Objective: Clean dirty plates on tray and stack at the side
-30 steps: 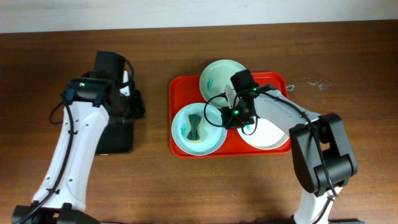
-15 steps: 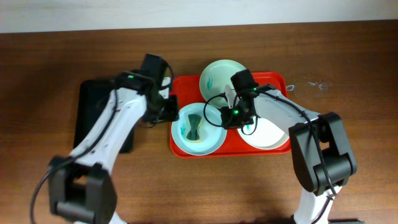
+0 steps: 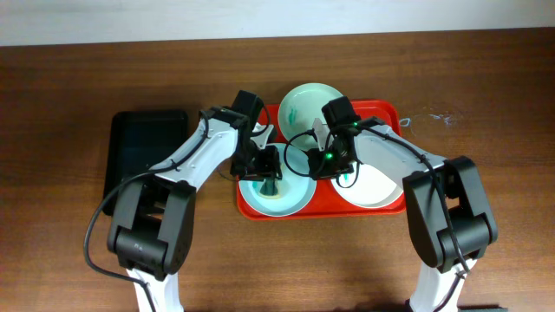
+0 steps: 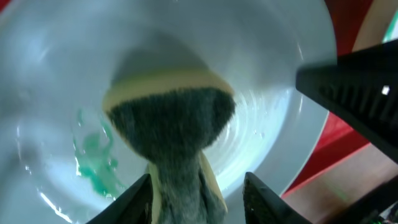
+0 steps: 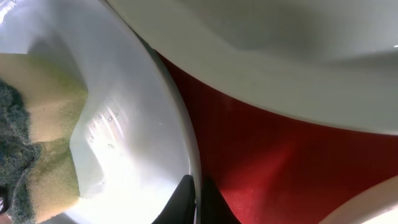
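Left gripper (image 4: 196, 199) has just swung over from the black tray (image 3: 147, 139) at the far left and is now down in the front-left plate (image 3: 295, 195), jaws spread either side of the sponge's (image 4: 171, 124) narrow waist. There's a bit of a gap on one side, so I'd say it hasn't clamped yet. Sponge itself hasn't budged, still lying mid-plate, with a green smear (image 4: 93, 155) toward the lower left of the wrist view. Right gripper (image 5: 198, 199) hasn't moved either, still pinching that plate's rim to steady it. All three plates sit on the red tray (image 3: 323, 211) mid-frame, none stacked, so scrubbing looks about to start, pretty early days.
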